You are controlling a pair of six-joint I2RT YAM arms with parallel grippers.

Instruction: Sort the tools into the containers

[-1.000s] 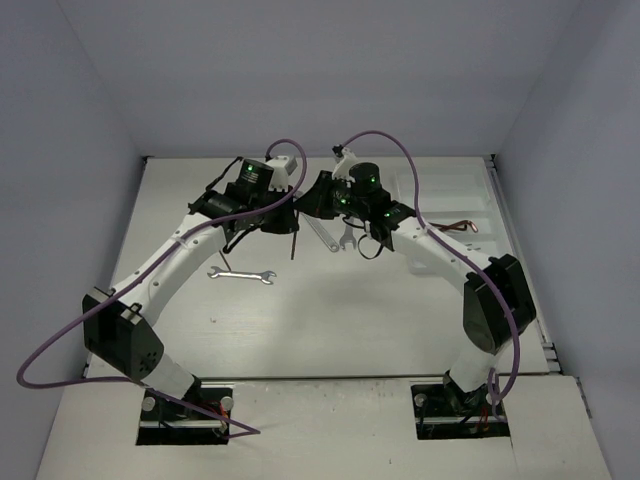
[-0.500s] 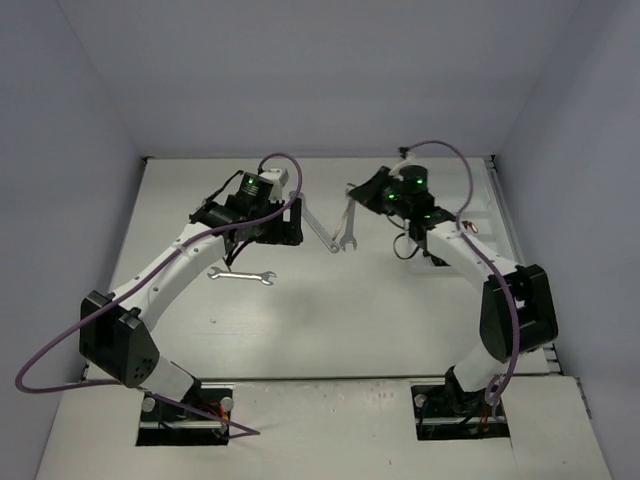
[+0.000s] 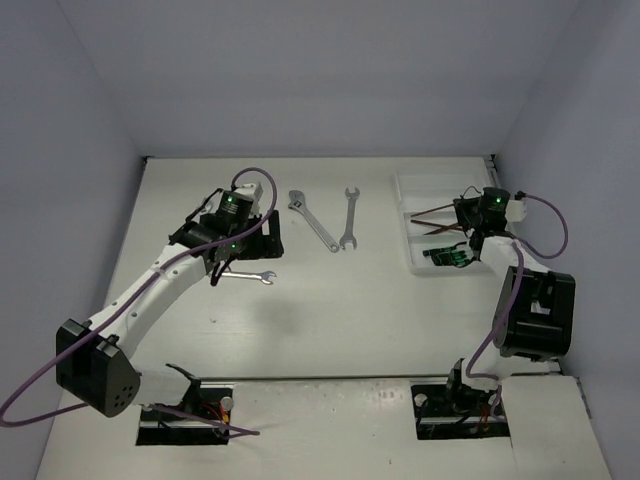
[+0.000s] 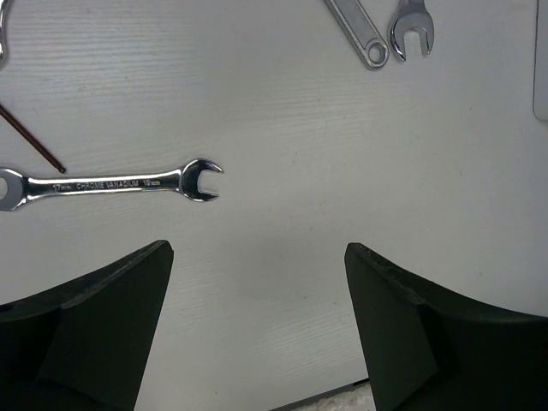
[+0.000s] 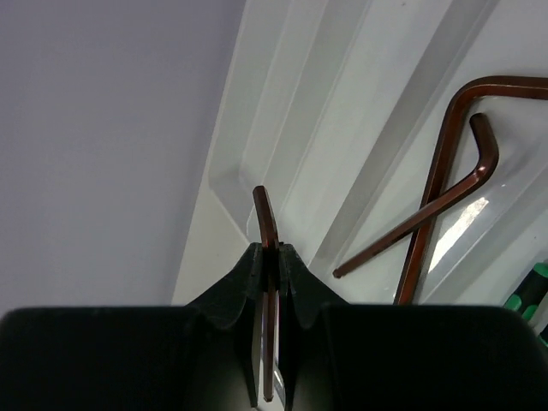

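Observation:
My right gripper [image 5: 271,250] is shut on a brown hex key [image 5: 265,214] and holds it over one end of the white tray [image 3: 418,190]. Two more hex keys [image 5: 445,171] lie crossed in one compartment, and green screwdriver handles [image 5: 533,289] show beside them. My left gripper [image 4: 257,253] hangs open over bare table with nothing between its fingers. A silver open-end wrench [image 4: 111,182] lies just ahead of it, seen from above as a wrench [image 3: 245,276] near the left arm. An adjustable wrench [image 3: 312,218] and another open-end wrench [image 3: 350,217] lie mid-table.
A thin brown hex key tip [image 4: 34,141] lies just behind the left part of the near wrench. The grey right wall [image 5: 103,128] stands close behind the tray. The tray [image 5: 342,103] has raised ridges between its compartments.
The grippers were together at mid-table around a hex key. The left one has opened and drawn back left. The right arm has swung right to the tray with the key.

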